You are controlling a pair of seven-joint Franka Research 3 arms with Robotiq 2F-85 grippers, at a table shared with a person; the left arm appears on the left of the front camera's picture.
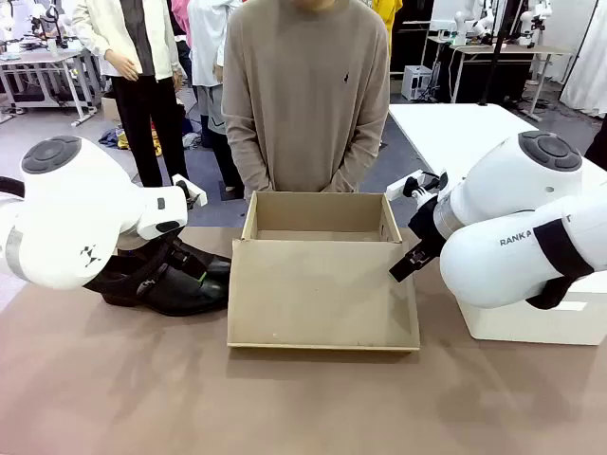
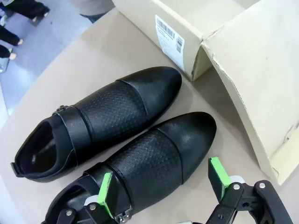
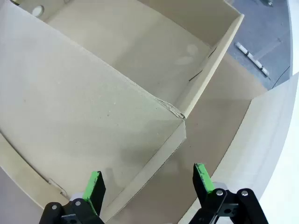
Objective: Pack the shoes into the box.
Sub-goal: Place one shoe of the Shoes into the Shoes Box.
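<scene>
Left gripper (image 2: 163, 184) is poised with jaws spread empty over the shoes (image 2: 117, 112), right gripper (image 3: 148, 184) likewise at the empty box (image 3: 210, 60); nothing packed yet.

From my front camera, a light brown table (image 1: 114, 398) fills the lower half of the frame. A person (image 1: 303, 104) in a taupe long-sleeved sweater stands at top centre, just behind the table's far edge. A smooth white box (image 1: 531, 327) sits on the table at the right edge. Farther back, a white table (image 1: 455, 133) stands in the upper right, and grey floor (image 1: 38, 125) shows in the upper left.
</scene>
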